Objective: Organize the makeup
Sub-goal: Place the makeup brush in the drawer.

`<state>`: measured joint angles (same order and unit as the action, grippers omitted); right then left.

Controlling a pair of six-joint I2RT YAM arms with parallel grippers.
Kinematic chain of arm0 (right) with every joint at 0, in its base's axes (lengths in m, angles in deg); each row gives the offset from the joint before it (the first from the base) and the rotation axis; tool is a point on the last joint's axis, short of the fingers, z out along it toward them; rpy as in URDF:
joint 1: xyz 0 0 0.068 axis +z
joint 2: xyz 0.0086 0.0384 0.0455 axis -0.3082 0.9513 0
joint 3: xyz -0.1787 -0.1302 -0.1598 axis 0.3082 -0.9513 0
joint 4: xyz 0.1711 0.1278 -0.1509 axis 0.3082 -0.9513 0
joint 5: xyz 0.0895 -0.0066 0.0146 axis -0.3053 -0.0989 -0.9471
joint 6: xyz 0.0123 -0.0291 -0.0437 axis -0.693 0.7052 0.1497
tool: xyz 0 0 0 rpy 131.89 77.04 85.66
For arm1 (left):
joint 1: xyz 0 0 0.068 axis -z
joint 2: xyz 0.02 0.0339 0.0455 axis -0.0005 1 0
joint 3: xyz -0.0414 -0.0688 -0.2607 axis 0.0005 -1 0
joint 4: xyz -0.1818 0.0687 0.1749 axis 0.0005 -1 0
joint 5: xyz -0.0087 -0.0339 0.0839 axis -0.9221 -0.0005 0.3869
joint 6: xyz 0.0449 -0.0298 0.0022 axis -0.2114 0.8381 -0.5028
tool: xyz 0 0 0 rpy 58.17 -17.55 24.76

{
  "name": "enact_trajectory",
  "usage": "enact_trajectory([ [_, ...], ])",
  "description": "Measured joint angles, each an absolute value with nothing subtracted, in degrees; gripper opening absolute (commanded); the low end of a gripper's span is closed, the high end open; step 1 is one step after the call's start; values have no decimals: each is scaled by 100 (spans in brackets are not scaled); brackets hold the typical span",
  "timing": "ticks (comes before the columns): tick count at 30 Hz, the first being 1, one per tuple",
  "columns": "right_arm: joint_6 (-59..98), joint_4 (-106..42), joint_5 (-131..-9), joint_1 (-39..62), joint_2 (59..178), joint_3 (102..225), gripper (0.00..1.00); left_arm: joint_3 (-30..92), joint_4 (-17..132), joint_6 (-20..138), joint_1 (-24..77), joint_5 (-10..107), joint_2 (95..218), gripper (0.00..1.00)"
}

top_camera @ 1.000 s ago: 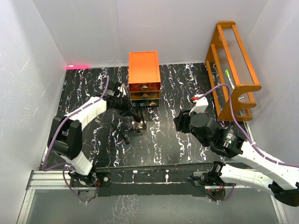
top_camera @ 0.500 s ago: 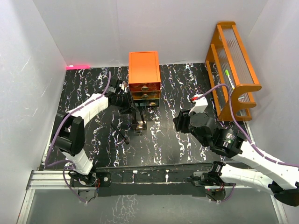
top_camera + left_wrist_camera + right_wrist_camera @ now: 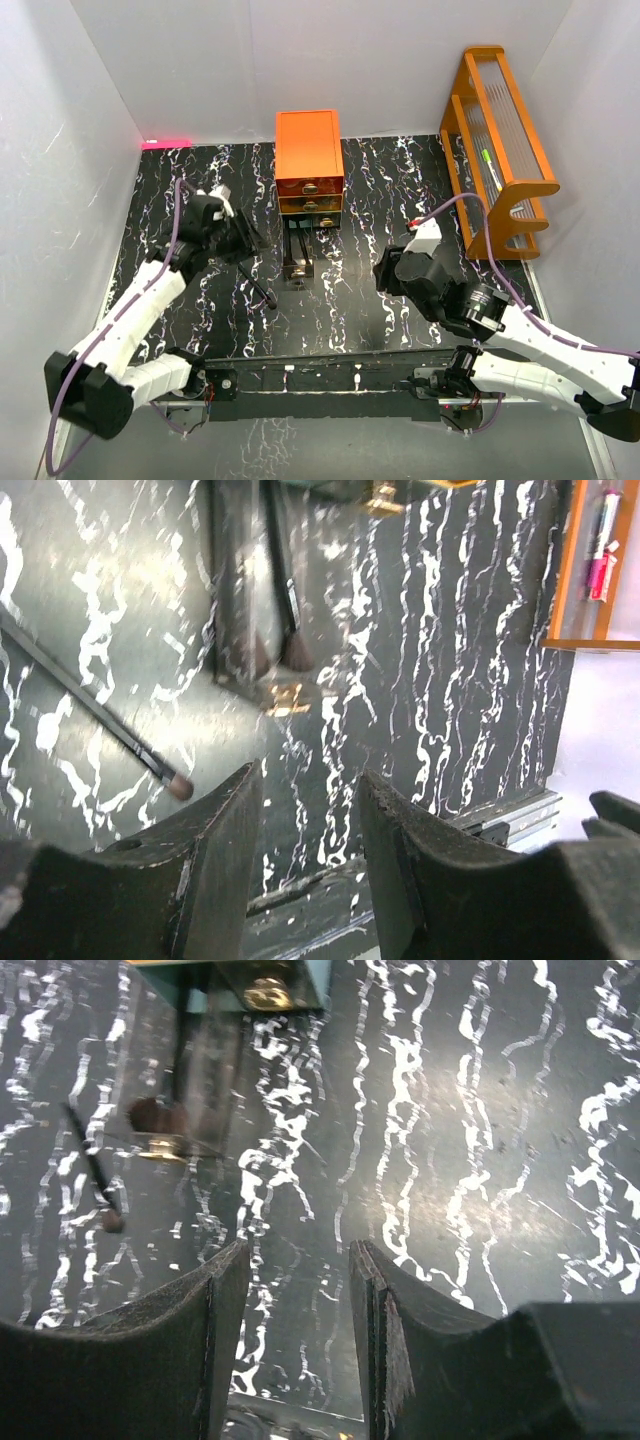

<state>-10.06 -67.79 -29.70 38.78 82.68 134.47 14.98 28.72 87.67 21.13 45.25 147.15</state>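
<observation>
Showing the left gripper (image 3: 308, 780) with its jaws parted and nothing between them, poised well above the table (image 3: 450, 680). Just ahead of its fingers and off to their left lies one loose brush (image 3: 100, 715), flat on the surface with its brown head nearest the gripper. Beyond that, straight ahead, stands the pulled-out bottom drawer (image 3: 216, 600) of the orange chest (image 3: 308, 140); at least two stowed brushes (image 3: 296, 658) lie lengthwise inside it, heads toward the gold knob. Far off to the right of the fingers, pink tubes (image 3: 602, 568) rest in the orange rack (image 3: 520, 185). The right gripper (image 3: 297, 1255) is likewise parted and empty, with the same drawer ahead and to its left. Sorting appears well advanced: brushes and tubes are housed, and no compact, palette or sponge is visible on the table. What likely remains is to lift the loose brush into the drawer and push the drawer shut.
</observation>
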Motion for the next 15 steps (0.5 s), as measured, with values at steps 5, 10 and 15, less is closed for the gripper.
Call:
enact_trajectory([
  [5, -1461, -7295, -2406, 3878, 8240, 13325, 49, 757, 2463, 9114, 2126, 4899, 13945, 42],
  [10, -1924, -7828, -1833, 3878, 8085, 13327, 49, 388, 2240, 9370, 2142, 5128, 13978, 40],
  [15, -2477, -8316, -1459, 3878, 7927, 13334, 49, 112, 2146, 9503, 2203, 5220, 14037, 40],
])
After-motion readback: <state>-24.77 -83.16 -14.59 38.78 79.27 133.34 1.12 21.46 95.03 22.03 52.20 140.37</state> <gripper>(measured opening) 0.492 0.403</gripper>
